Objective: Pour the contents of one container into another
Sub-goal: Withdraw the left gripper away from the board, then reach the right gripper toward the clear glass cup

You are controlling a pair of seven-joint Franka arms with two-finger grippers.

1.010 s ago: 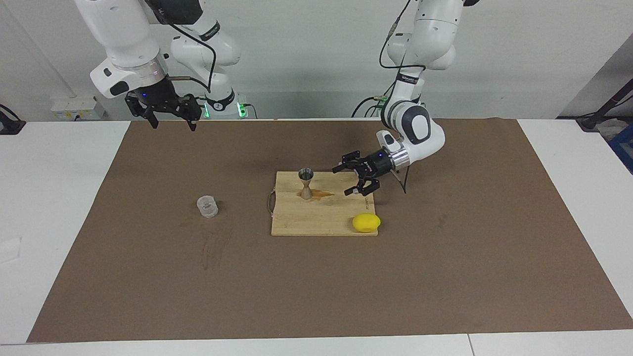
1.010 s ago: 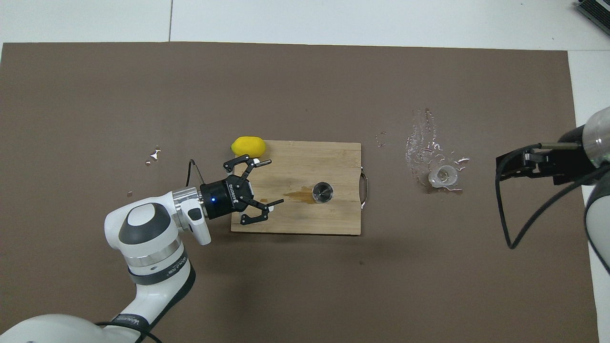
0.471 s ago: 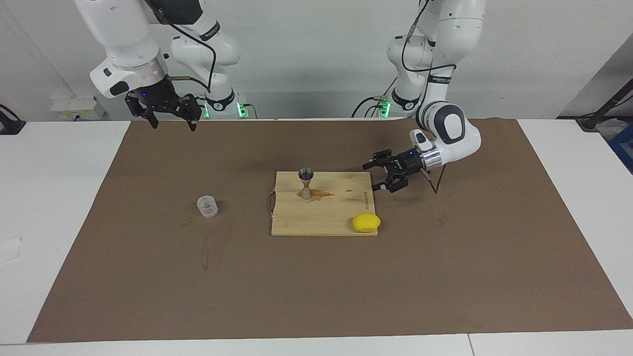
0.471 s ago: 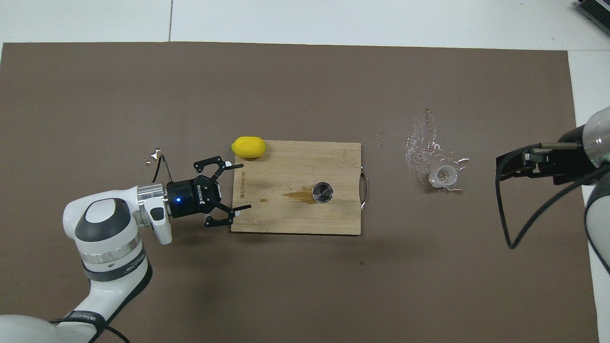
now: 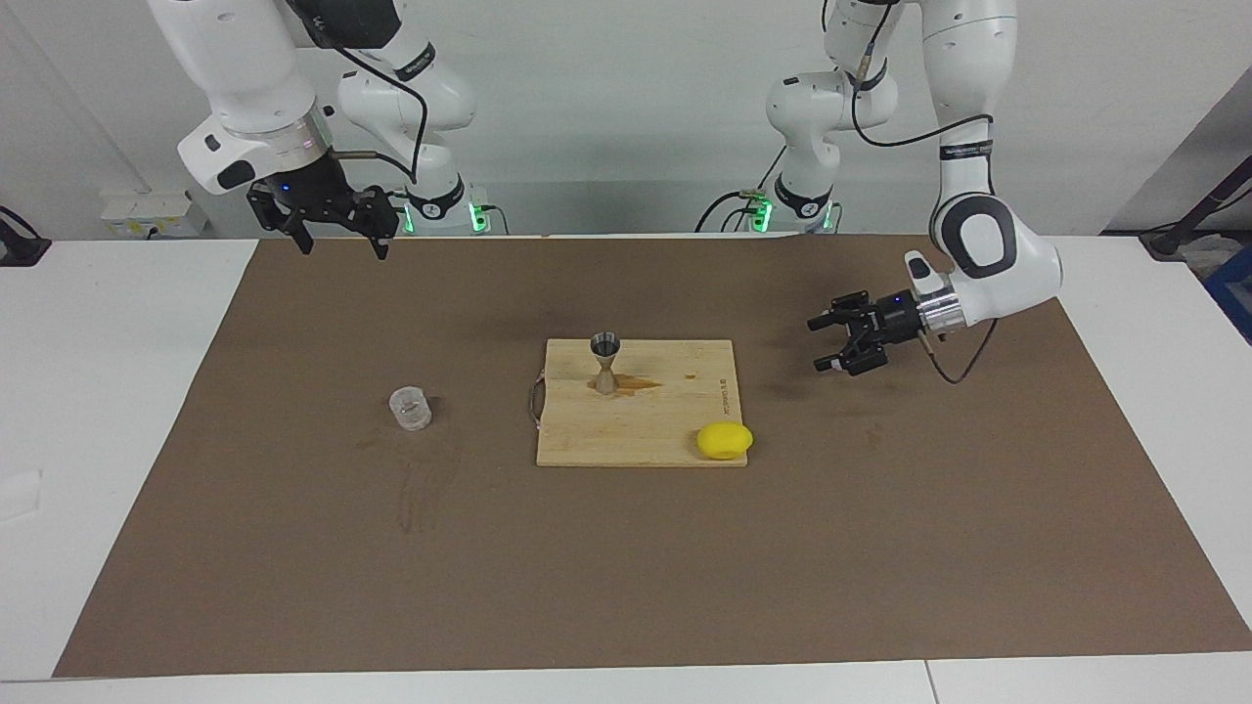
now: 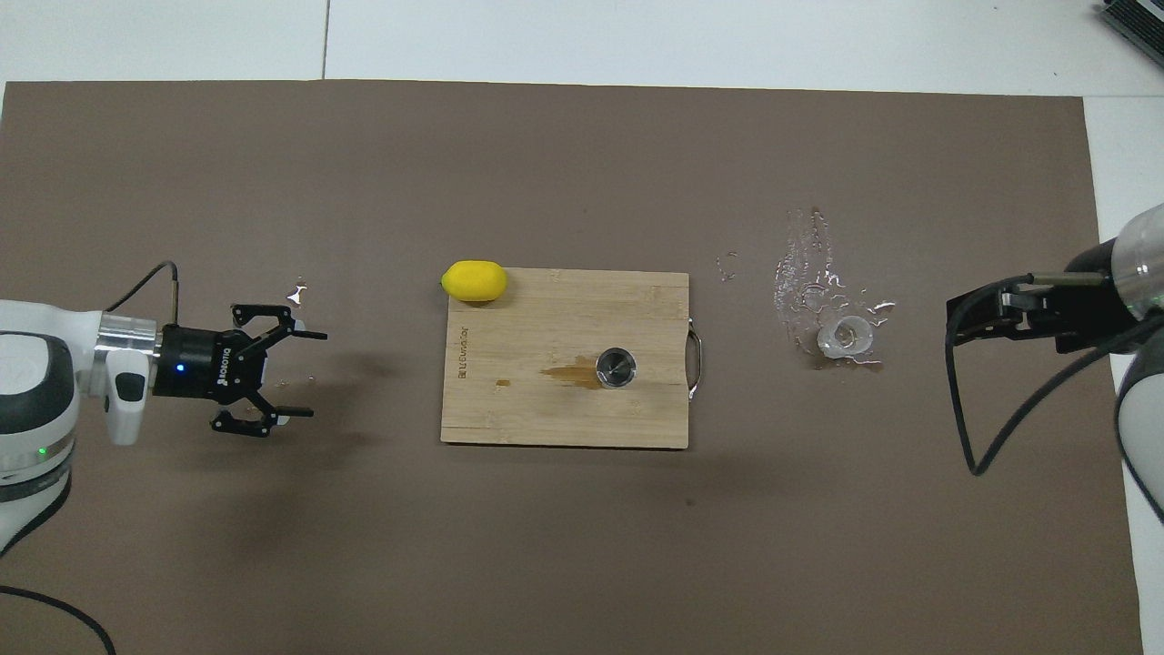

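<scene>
The small clear cup [image 5: 410, 409] [image 6: 845, 337] stands upright on the brown mat, toward the right arm's end of the table. The silver hourglass jigger [image 5: 605, 363] [image 6: 616, 367] stands upright on the wooden cutting board [image 5: 646, 430] [image 6: 546, 309]. My left gripper [image 5: 820, 344] [image 6: 314, 374] is open and empty, low over the mat, apart from the board on the left arm's side. My right gripper [image 5: 342, 249] [image 6: 964, 314] is open and empty, raised over the right arm's end of the mat, well away from the cup.
A yellow lemon [image 5: 725, 440] [image 6: 474, 280] lies at the board's corner farthest from the robots, on the left arm's side. A brown stain [image 6: 568, 373] marks the board beside the jigger. Spilled liquid [image 6: 805, 273] glistens on the mat around the cup.
My left gripper has drawn back from over the board, across its edge, toward the left arm's end of the table, staying open. The right arm, cup and jigger have not moved.
</scene>
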